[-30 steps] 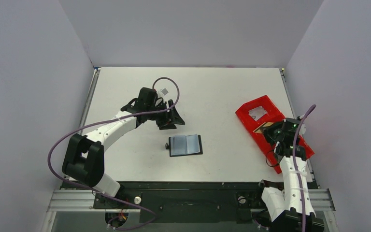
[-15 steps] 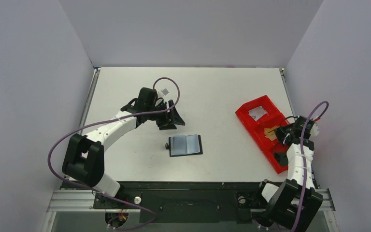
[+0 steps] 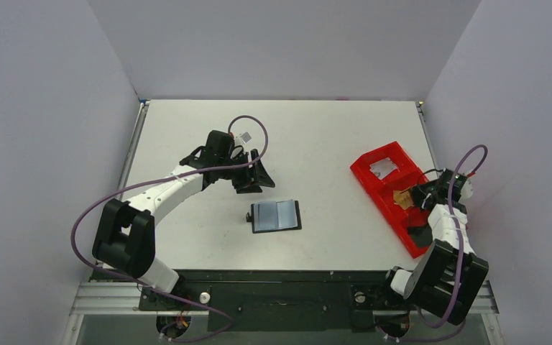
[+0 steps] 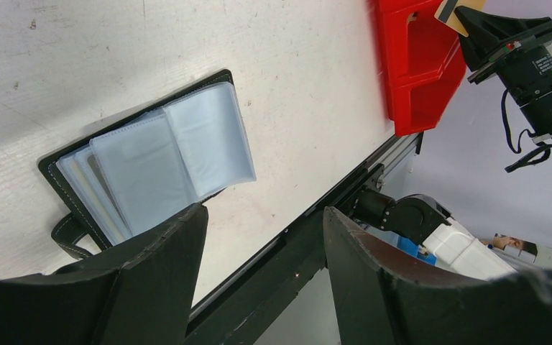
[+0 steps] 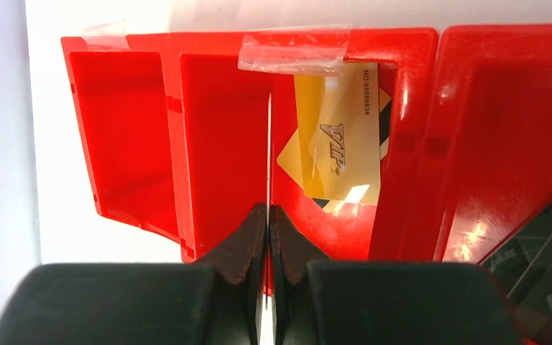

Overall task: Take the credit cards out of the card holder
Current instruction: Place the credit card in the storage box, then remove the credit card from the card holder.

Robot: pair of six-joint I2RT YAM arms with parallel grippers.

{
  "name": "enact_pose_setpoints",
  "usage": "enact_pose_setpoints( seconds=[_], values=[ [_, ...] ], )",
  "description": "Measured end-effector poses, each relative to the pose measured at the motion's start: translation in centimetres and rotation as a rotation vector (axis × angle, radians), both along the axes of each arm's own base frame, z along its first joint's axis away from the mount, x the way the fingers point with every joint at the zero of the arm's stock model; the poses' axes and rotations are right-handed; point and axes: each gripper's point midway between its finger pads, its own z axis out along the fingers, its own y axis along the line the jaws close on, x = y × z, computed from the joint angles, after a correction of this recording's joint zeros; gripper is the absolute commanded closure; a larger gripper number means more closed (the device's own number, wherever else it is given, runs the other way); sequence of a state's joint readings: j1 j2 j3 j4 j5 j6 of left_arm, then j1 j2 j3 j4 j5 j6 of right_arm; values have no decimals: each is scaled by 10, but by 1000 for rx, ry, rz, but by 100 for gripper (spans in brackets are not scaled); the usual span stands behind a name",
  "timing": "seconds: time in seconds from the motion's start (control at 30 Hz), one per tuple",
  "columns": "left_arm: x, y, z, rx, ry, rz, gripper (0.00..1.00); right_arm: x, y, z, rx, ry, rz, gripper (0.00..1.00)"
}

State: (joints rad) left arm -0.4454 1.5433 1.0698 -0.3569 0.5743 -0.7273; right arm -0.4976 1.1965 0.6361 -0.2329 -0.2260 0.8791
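Observation:
The card holder (image 3: 276, 215) lies open on the table, its clear blue-grey sleeves (image 4: 165, 154) facing up and its black tab at the left. My left gripper (image 3: 255, 176) hovers just behind it, open and empty (image 4: 266, 223). My right gripper (image 3: 420, 198) is over the red tray, shut (image 5: 267, 212) on a thin credit card (image 5: 268, 144) that I see edge-on. The card stands upright above the middle compartment. Yellow credit cards (image 5: 341, 136) lie in the same compartment, to its right.
The red compartment tray (image 3: 381, 154) sits at the table's right edge (image 5: 136, 144), with tape on its far rim. The right arm's elbow is folded back by the right wall. The table's front rail (image 4: 295, 266) runs near the card holder.
The right arm has swung back and to the right, its wrist now at the tray's right side, still pinching the card. The left arm and the card holder have not moved.

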Motion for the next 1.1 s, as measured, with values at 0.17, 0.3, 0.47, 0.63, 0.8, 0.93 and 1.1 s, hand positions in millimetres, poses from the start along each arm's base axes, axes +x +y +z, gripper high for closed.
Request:
enact_pose_setpoints(
  seconds=[0.17, 0.3, 0.47, 0.63, 0.8, 0.93, 1.1],
  values=[
    [0, 0, 0, 1, -3, -3, 42, 4, -1, -5, 10, 4, 2, 98],
    [0, 0, 0, 2, -4, -4, 42, 4, -1, -9, 18, 11, 1, 88],
    [0, 0, 0, 2, -5, -4, 42, 7, -1, -5, 14, 1, 2, 77],
    [0, 0, 0, 2, -5, -5, 42, 13, -2, 4, 3, -18, 11, 68],
    [0, 0, 0, 2, -5, -5, 42, 15, 1, 7, -1, -15, 24, 51],
    [0, 0, 0, 2, -5, -4, 42, 14, 8, 11, -7, 0, 48, 40],
    [0, 0, 0, 3, -5, -4, 42, 18, 19, 26, -39, -1, 96, 31]
  ],
)
